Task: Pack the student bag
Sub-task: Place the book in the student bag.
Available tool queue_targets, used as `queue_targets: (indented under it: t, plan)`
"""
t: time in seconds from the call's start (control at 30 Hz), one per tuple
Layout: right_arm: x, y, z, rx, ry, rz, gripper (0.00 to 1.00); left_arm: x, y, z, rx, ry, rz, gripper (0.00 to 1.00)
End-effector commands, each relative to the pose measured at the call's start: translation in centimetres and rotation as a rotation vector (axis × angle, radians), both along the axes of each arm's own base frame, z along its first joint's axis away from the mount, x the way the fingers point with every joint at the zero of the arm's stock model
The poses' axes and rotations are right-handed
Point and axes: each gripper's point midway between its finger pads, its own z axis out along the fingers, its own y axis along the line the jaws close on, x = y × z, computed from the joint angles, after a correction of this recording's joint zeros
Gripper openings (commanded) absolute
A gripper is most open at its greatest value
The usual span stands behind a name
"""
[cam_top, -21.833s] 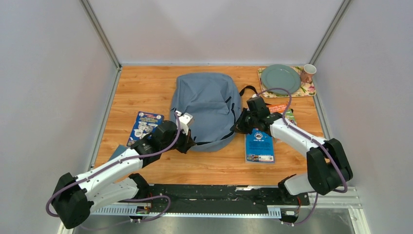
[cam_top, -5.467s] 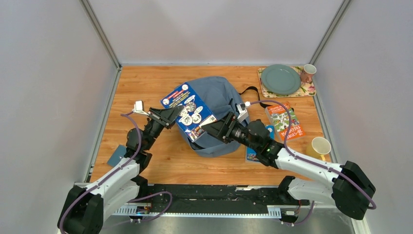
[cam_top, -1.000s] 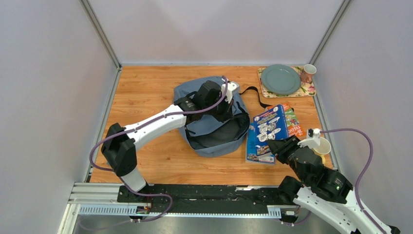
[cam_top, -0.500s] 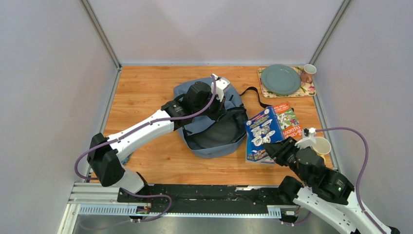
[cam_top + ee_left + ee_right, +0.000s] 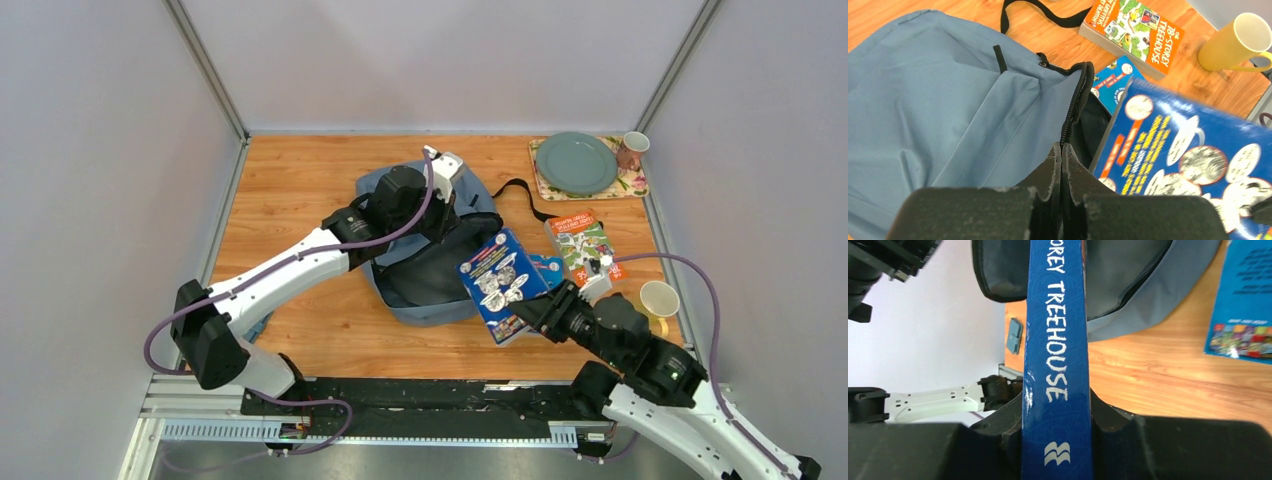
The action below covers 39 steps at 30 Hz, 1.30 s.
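The student bag lay in the middle of the table, with its main mouth unzipped and turned toward the near right. The left gripper was closed tight on the zip edge of this mouth and held it raised, so the dark inside was open. The right gripper clamped a blue book by its spine, and the book hung tilted at the mouth, partly over the rim. The step in hand seemed to be the loading of this book. The next move would call for sliding the book's far edge under the raised flap, deeper inside, before releasing it.
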Motion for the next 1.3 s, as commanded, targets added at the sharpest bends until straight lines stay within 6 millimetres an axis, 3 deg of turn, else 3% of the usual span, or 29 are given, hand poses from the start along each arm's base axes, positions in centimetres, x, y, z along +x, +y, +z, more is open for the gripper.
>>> queue_targets:
  t: [0.0, 0.1, 0.13, 0.17, 0.53, 0.67, 0.77, 0.8, 0.87, 0.9, 0.97, 1.07, 1.27]
  plan:
    - [0.1, 3.8, 1.1, 0.227, 0.054, 0.067, 0.00, -0.2, 0.8, 4.1, -0.122, -0.071, 0.031, 0.00]
    - [1.2, 5.1, 1.4, 0.354, 0.066, 0.039, 0.00, -0.8, 0.9, 5.4, -0.182, -0.082, 0.021, 0.00]
    - [1.6, 5.5, 0.1, 0.382, 0.100, 0.019, 0.00, -1.0, 0.9, 5.6, -0.191, -0.078, 0.017, 0.00]
    - [2.3, 5.7, 1.3, 0.437, 0.064, 0.006, 0.00, -1.3, 0.9, 5.8, -0.200, -0.077, 0.010, 0.00]
    - [5.3, 8.4, 1.2, 0.593, 0.138, -0.052, 0.00, -3.9, 0.8, 7.0, -0.287, -0.070, -0.055, 0.00]
    - [6.2, 10.1, -1.0, 0.569, 0.253, -0.072, 0.00, -3.7, 0.1, 7.4, -0.314, -0.073, -0.050, 0.00]
    - [6.7, 11.3, 0.2, 0.611, 0.276, -0.053, 0.00, -3.3, -0.7, 7.7, -0.322, -0.061, -0.046, 0.00]
    - [6.9, 11.9, -0.4, 0.599, 0.294, -0.048, 0.00, -3.1, -1.0, 7.8, -0.320, -0.063, -0.043, 0.00]
    - [7.3, 12.7, 1.0, 0.642, 0.278, -0.026, 0.00, -3.0, -1.2, 8.0, -0.321, -0.063, -0.041, 0.00]
    - [7.7, 13.1, 0.6, 0.638, 0.281, -0.029, 0.00, -3.0, -1.4, 8.3, -0.325, -0.062, -0.044, 0.00]
    - [8.4, 13.1, 2.1, 0.670, 0.207, -0.032, 0.00, -3.2, -1.5, 8.2, -0.326, -0.052, -0.047, 0.00]
    - [9.4, 13.5, 2.5, 0.649, 0.181, -0.045, 0.00, -3.2, -1.3, 8.1, -0.326, -0.047, -0.033, 0.00]
    - [11.3, 13.8, 1.4, 0.643, 0.166, -0.098, 0.00, -3.4, -1.6, 8.3, -0.334, -0.026, -0.045, 0.00]
